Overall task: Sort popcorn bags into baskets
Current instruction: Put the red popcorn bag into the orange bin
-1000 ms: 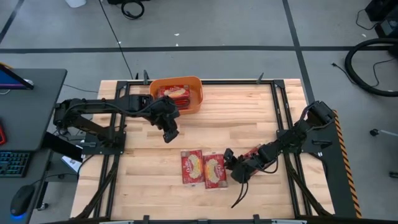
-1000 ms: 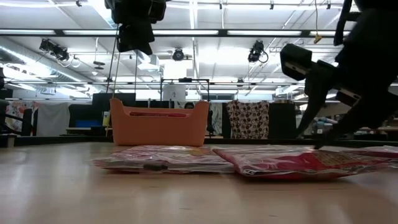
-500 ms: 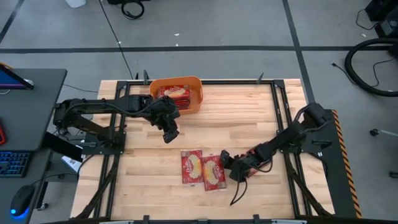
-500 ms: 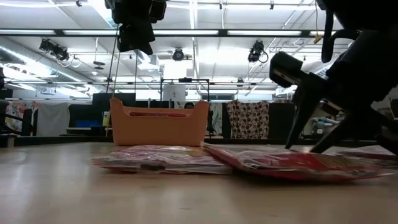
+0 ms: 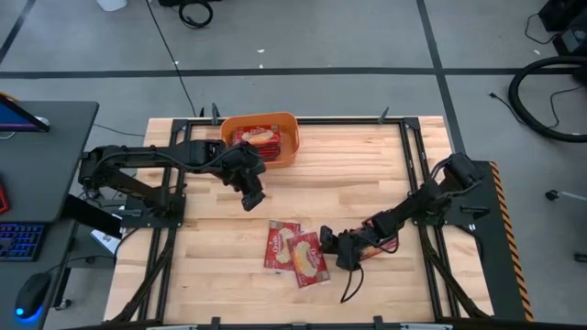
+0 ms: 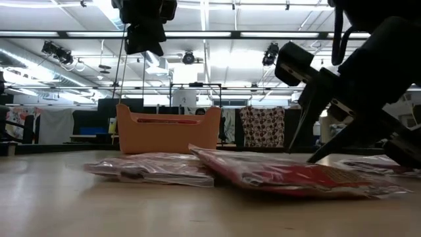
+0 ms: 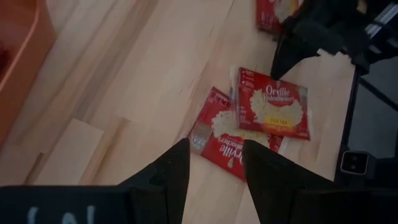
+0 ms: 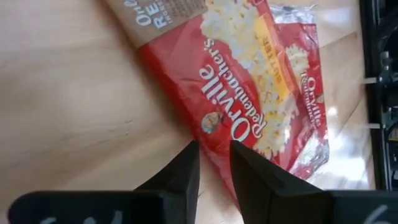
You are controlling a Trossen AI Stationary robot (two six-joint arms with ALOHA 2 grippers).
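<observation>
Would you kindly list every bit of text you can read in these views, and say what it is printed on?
"Orville Redenbacher's": on the upper popcorn bag, right wrist view.
"Orville Redenbacher's": same bag, left wrist view.
"Orville": partly covered lower bag.
Small print on the bags: unreadable.
Bags in the orange basket: unreadable.

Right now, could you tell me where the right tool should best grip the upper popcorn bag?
Probably the edge nearest the right tool: the upper popcorn bag lies tilted over the other popcorn bag, so that side, seen lifted in the low view, likely lets a finger slip under from the right.

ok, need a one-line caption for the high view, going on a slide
Right gripper low against the edge of two overlapping popcorn bags on the table; left gripper hovers near the orange basket, which holds more bags.
</observation>
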